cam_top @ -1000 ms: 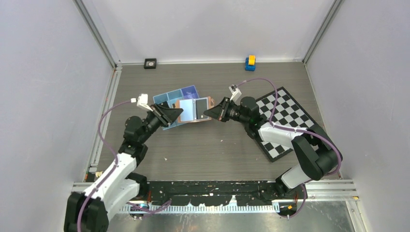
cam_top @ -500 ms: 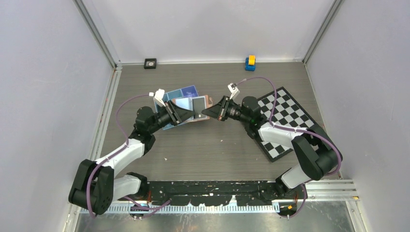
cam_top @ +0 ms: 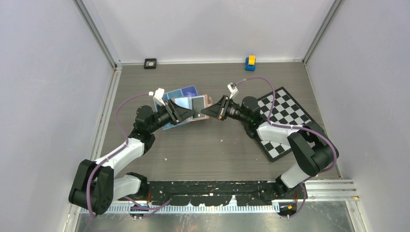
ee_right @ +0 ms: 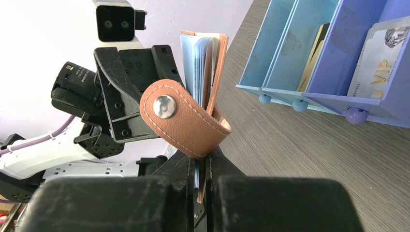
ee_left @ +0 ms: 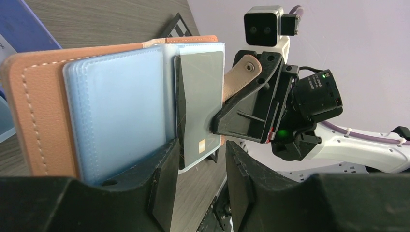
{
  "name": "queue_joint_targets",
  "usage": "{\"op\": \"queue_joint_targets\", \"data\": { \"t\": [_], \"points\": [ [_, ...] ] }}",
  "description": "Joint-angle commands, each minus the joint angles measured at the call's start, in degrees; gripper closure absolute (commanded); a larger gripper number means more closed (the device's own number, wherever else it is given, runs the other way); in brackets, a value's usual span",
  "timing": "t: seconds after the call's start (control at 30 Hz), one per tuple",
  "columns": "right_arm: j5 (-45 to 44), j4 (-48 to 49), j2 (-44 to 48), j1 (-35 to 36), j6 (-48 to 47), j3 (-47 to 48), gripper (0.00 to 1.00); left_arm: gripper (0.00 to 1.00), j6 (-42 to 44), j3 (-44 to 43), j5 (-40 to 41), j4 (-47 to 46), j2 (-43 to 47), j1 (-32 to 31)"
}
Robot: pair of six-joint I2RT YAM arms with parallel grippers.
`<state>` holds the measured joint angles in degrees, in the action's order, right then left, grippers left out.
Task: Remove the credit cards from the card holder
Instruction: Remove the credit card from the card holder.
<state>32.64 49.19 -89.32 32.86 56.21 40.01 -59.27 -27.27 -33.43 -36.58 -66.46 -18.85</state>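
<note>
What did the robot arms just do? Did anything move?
The left arm stretched out, bringing its jaws rightward up to the card holder. They now stand open at the lower edge of the grey card. The right jaws stayed clamped on the card holder's edge. The blue tray and checkered board stayed put.

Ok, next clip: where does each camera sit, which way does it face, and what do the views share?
Top external: above and behind the bases, looking down on the table; left gripper and right gripper show, arms included.
Left wrist: faces the open card holder, right gripper beyond; own fingers below.
Right wrist: faces the left gripper; own fingers shut on the card holder; blue tray right.
Shared: all three show the card holder between both grippers.
</note>
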Motion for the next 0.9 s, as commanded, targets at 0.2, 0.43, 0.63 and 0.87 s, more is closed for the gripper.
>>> {"op": "queue_joint_targets", "data": {
  "t": [0.2,0.43,0.63,0.87],
  "points": [
    [2.59,5.83,0.33,0.54,1.26,2.28,1.00,0.55,2.23,-2.06,1.29,2.71,1.44,-0.22],
    [2.26,5.25,0.50,0.53,0.94,2.35,1.00,0.55,3.95,-1.88,3.93,5.80,3.84,-0.22],
    [3.08,5.60,-0.18,0.61,1.45,2.76,1.00,0.62,2.91,-1.27,2.53,2.37,3.87,-0.22],
    [4.75,7.49,-1.77,0.69,3.00,3.39,1.00,0.75,-3.45,-0.57,-3.70,-10.87,-1.58,-0.22]
  ]
}}
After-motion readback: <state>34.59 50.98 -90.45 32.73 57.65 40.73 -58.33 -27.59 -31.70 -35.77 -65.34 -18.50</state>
